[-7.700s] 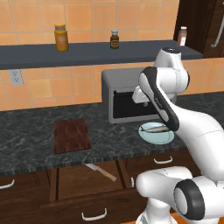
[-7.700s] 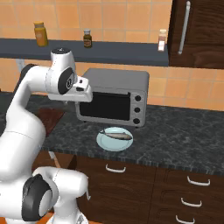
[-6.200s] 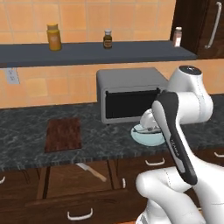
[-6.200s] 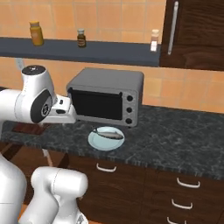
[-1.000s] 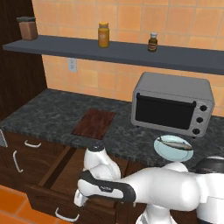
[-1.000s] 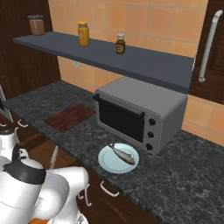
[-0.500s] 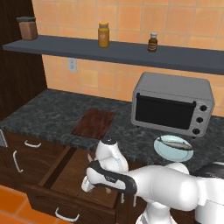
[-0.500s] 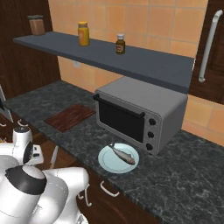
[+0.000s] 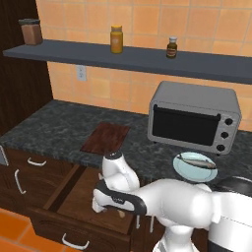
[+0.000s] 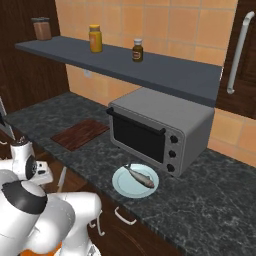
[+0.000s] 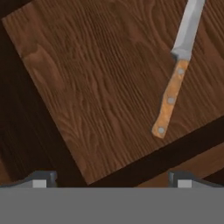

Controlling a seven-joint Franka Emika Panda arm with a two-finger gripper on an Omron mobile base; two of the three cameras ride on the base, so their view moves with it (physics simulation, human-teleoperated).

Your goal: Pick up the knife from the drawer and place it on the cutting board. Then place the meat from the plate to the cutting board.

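Gripper (image 11: 111, 177) jaws wide apart, empty — poised over open drawer (image 11: 96, 87); knife (image 11: 177, 70) flat on drawer bottom, untouched.

Arm bent low, gripper (image 11: 112, 177) pointing down, jaws spread wide.

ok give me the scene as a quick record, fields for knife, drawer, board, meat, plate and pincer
knife: lying flat on the drawer bottom, not held
drawer: pulled open
cutting board: on the counter left of the toaster oven, nothing on it
meat: on the plate
plate: on the counter in front of the toaster oven
pincer: open, above the drawer, knife off to one side of it
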